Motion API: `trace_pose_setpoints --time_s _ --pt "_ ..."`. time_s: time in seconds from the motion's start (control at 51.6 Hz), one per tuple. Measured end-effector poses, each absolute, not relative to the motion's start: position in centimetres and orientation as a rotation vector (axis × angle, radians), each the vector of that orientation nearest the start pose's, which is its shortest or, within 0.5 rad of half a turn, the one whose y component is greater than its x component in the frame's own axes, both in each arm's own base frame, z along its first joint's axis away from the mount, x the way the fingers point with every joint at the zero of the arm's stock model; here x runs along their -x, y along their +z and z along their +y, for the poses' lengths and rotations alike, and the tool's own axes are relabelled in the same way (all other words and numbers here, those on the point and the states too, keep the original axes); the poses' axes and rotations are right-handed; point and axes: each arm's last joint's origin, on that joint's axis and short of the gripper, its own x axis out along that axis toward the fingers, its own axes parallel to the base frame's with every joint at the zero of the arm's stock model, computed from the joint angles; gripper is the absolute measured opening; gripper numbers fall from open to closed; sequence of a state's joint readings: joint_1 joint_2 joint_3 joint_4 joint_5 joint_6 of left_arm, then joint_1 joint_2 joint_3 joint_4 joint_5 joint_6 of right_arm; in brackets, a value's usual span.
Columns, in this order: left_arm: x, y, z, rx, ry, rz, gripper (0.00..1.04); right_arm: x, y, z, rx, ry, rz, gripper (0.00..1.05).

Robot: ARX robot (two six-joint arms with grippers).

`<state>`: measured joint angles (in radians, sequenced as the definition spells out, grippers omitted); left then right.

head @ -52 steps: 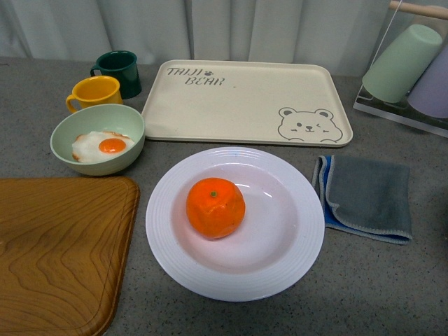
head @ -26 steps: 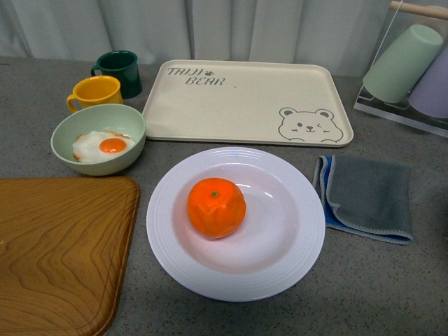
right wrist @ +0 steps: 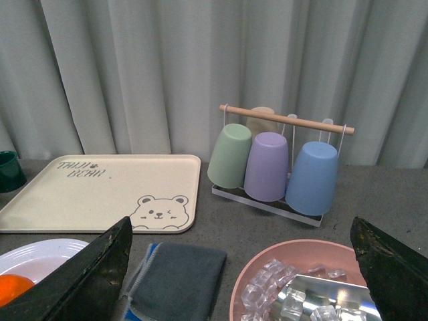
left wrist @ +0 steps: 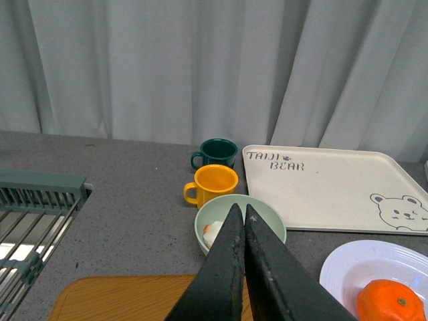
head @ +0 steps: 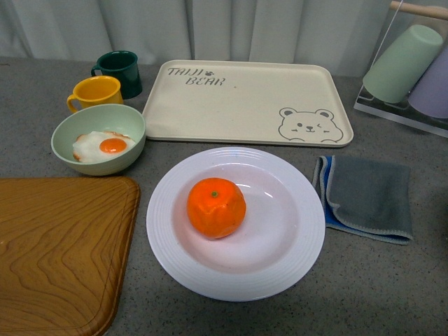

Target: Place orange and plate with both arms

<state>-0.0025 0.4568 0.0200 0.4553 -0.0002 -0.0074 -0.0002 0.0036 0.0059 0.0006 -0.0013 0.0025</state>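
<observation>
The orange (head: 216,207) lies in the middle of the white plate (head: 235,280) on the grey table, in front of the cream bear tray (head: 245,101). Neither gripper shows in the front view. In the left wrist view my left gripper (left wrist: 239,212) is shut and empty, held above the table, with the orange (left wrist: 391,300) and plate (left wrist: 348,267) off to one side. In the right wrist view my right gripper (right wrist: 244,231) is wide open and empty, with the plate (right wrist: 40,254) and a sliver of the orange (right wrist: 10,287) at the edge.
A pale green bowl with a fried egg (head: 98,138), a yellow mug (head: 94,92) and a dark green mug (head: 119,70) stand at the left. A wooden board (head: 56,252) lies front left, a grey cloth (head: 367,196) right. A cup rack (right wrist: 281,160) and pink ice bowl (right wrist: 301,281) are further right.
</observation>
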Motion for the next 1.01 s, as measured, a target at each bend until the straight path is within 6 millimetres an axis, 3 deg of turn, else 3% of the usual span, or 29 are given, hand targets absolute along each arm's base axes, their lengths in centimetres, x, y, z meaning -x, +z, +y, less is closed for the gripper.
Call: trace_pose_setpoints --time_s 1.008 --pt "-9.7 17.0 0.0 0.007 -0.003 -0.013 0.04 -9.8 16.5 0.0 -0.002 0.001 -0.003 0.95"
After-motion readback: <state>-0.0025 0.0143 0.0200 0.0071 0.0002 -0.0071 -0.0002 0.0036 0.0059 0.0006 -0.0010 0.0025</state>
